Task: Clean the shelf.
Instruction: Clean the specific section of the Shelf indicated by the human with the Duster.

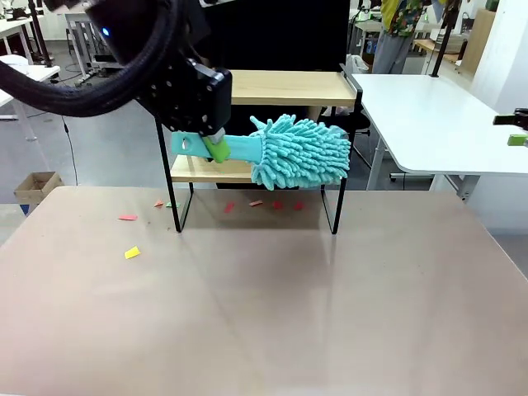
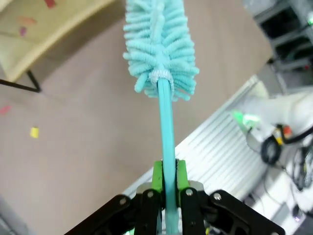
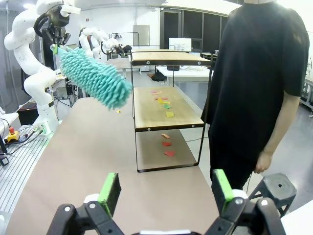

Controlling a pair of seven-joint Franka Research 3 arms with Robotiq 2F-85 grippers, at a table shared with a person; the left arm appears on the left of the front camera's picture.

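My left fingers (image 2: 157, 177) are clenched on the flat teal handle of a duster (image 2: 159, 44), green pads pressed against both of its sides. My right gripper (image 3: 166, 188) is released, pads spread wide with nothing between them, hanging above the tan table (image 3: 73, 161).

Beyond my left gripper (image 1: 216, 148), the duster's shaggy teal head (image 1: 301, 153) hangs level in the air, at a height between the two boards of the shelf (image 1: 289, 87). From my right wrist, the head's tip (image 3: 95, 78) sits just beside the shelf's near edge; I cannot tell whether it touches.

The shelf (image 3: 151, 117) stands on the far part of the table. Small coloured paper scraps (image 3: 165, 103) lie on its lower board, and more lie on the table beneath it (image 3: 167, 144) and to its left (image 1: 132, 252).

Past the shelf, a person in a black shirt (image 3: 254, 73) stands with one hand (image 3: 261, 161) down.
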